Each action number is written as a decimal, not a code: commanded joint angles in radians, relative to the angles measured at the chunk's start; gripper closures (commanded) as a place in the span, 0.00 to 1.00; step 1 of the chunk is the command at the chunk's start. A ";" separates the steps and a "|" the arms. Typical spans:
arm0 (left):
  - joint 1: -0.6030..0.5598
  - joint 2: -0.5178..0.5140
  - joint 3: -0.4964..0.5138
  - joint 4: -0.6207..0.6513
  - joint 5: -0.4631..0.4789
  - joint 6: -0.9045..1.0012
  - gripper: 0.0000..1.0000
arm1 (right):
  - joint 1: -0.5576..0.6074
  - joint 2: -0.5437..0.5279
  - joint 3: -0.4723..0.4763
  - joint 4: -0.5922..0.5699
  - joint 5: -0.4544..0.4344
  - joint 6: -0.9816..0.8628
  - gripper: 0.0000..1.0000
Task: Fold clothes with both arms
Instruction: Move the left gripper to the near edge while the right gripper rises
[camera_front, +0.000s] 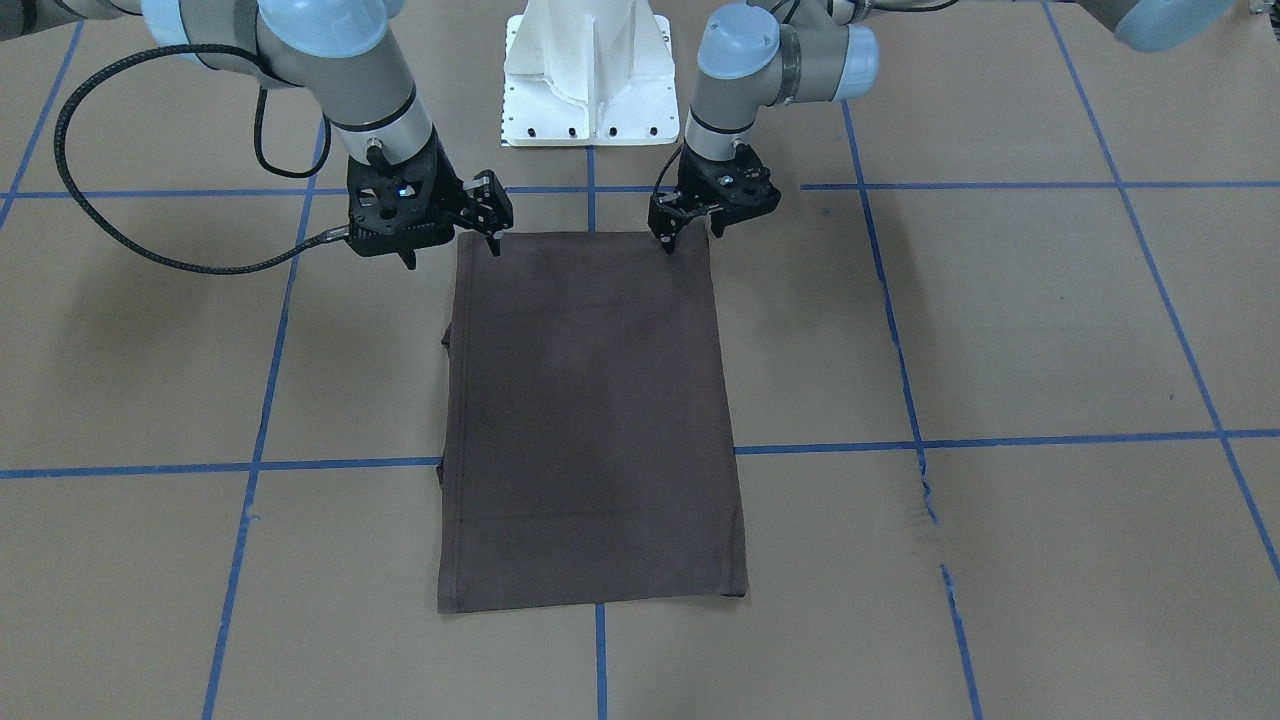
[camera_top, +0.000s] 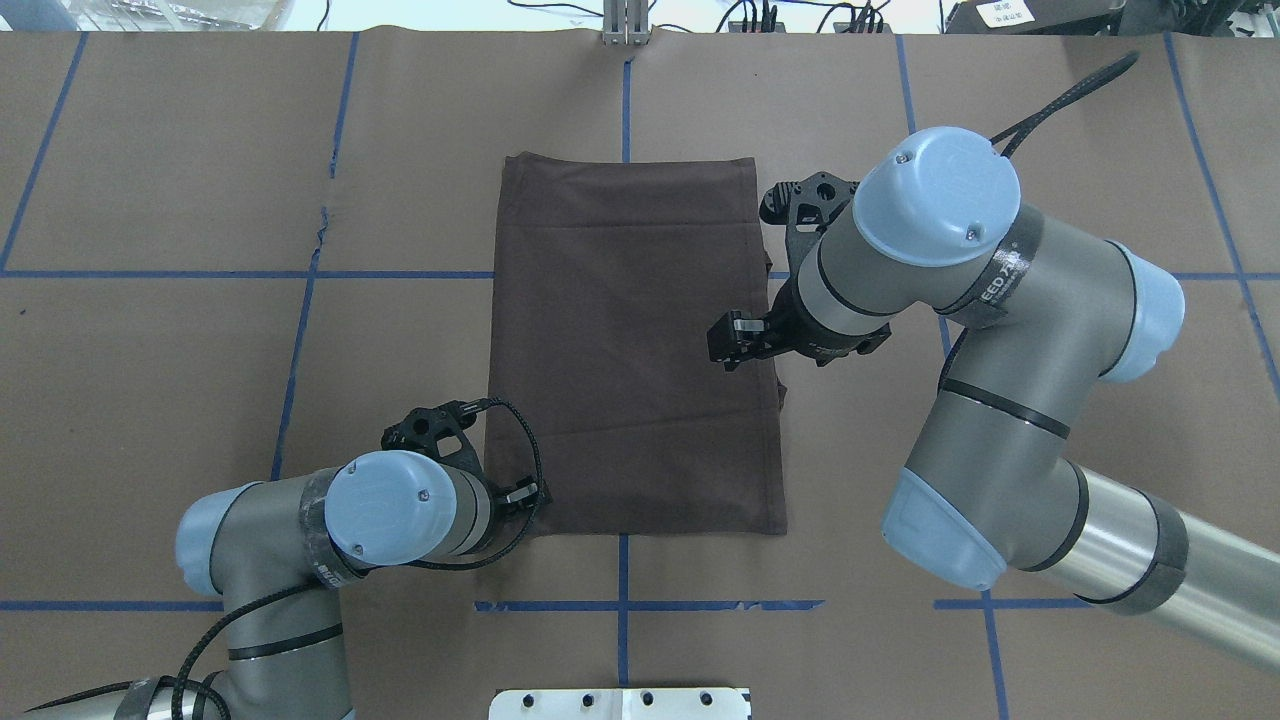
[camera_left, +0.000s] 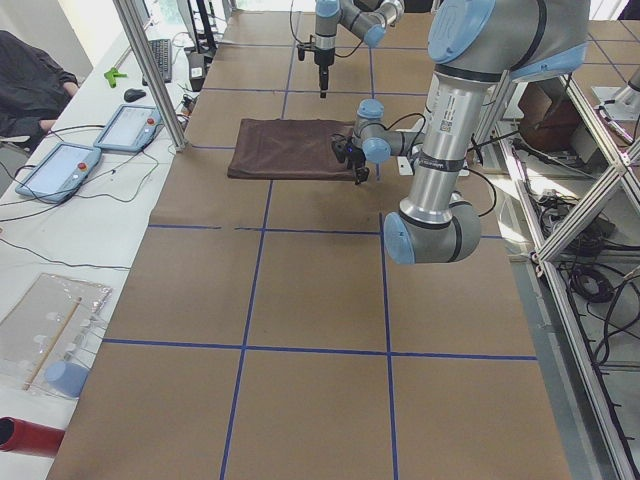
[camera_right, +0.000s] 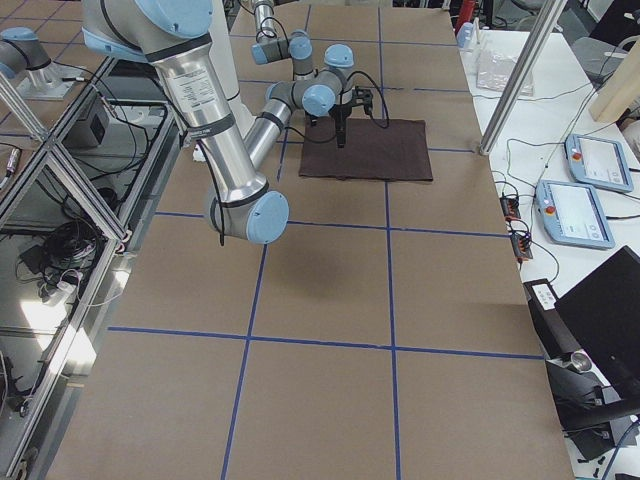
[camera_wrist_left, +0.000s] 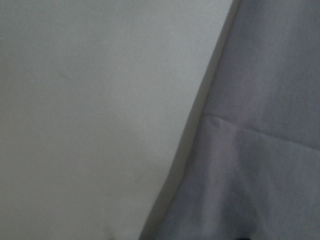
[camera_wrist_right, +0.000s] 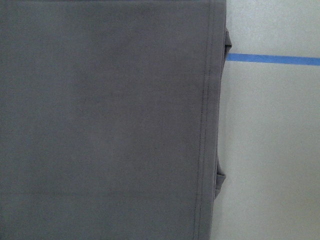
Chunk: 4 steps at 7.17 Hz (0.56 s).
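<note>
Dark brown T-shirt (camera_front: 590, 420): sides folded in, a long rectangle.
Black left tool (camera_front: 692, 241) and right tool (camera_front: 453, 250) both spread; I reckon crosswise folds remain.

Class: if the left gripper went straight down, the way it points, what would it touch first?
Probably the T-shirt, at its corner nearest the robot, where the left gripper hangs. Depth is unclear; it might just catch the table beside it.

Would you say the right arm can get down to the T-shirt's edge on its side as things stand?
Probably yes: the right gripper hangs open above that edge of the T-shirt, nothing lies between them, and the left gripper is away at the opposite side.
</note>
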 joint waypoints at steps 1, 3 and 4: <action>0.001 -0.003 -0.017 0.022 -0.004 0.002 0.79 | 0.000 0.000 -0.001 0.000 0.000 0.000 0.00; 0.001 -0.008 -0.040 0.060 -0.004 0.007 0.80 | 0.000 0.000 -0.001 0.000 0.000 0.000 0.00; -0.001 -0.008 -0.040 0.059 -0.004 0.008 0.85 | 0.000 0.000 -0.001 0.000 0.000 0.000 0.00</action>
